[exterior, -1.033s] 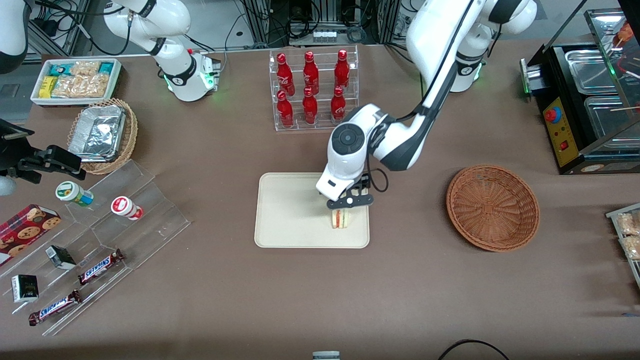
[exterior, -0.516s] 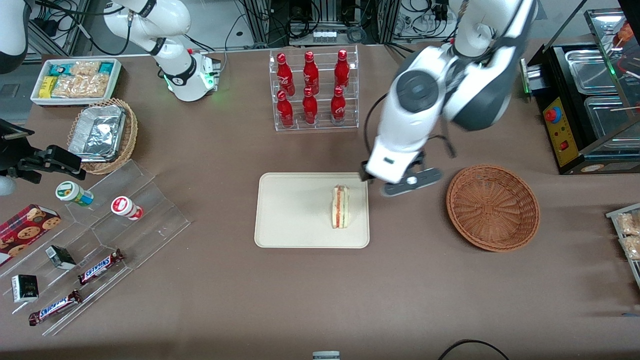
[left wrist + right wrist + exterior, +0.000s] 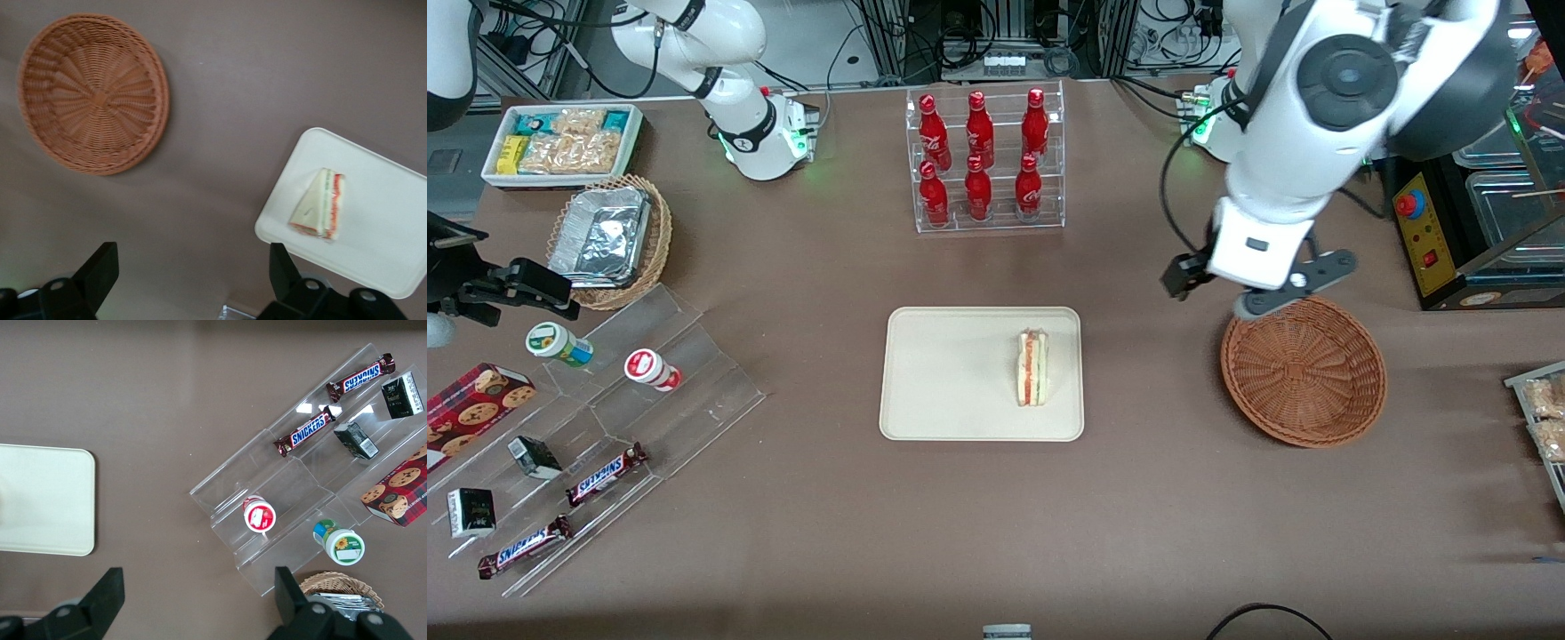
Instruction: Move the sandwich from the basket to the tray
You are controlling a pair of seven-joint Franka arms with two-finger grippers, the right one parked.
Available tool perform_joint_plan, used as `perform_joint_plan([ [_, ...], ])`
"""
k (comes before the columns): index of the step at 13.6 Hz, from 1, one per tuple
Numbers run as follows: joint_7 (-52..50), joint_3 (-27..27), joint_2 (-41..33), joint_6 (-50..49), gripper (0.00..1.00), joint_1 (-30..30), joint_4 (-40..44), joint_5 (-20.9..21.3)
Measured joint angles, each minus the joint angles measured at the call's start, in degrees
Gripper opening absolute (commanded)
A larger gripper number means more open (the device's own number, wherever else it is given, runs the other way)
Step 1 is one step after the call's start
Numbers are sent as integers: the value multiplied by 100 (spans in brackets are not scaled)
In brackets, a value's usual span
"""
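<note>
The sandwich [image 3: 1032,367] [image 3: 319,205] lies on the cream tray [image 3: 943,382] [image 3: 393,247], near the tray's edge toward the working arm's end, with its red and green filling showing. The reddish-brown basket [image 3: 1303,369] [image 3: 93,93] holds nothing. My gripper [image 3: 1258,286] [image 3: 190,273] hangs high above the table, between the tray and the basket, toward the bottle rack. Its fingers [image 3: 100,267] stand open with only bare table between them.
An acrylic rack of red bottles [image 3: 983,160] stands farther from the front camera than the tray. A black appliance [image 3: 1467,178] sits at the working arm's end. A tan basket with foil containers [image 3: 609,236] and a snack display [image 3: 587,444] lie toward the parked arm's end.
My gripper let go of the sandwich on the tray, then rose and swung away toward the basket. The sandwich stays where it was set.
</note>
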Motion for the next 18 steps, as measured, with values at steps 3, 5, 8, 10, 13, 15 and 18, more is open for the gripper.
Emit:
perform_joint_plan([
  [3, 684, 6, -302, -358, 100, 473, -65, 0],
  [5, 1172, 8, -658, -492, 100, 806, -284, -2],
  [8, 1902, 10, -1263, -517, 100, 1264, -814, -8],
  [10, 2640, 7, -1594, -562, 100, 1582, -1112, -9],
  [13, 3571, -1, -1928, -782, 100, 2172, -1296, -11],
  [15, 4056, -12, -2005, -936, 100, 2477, -1299, -11],
  [18, 4255, -29, -2008, -946, 100, 2577, -1289, -15],
])
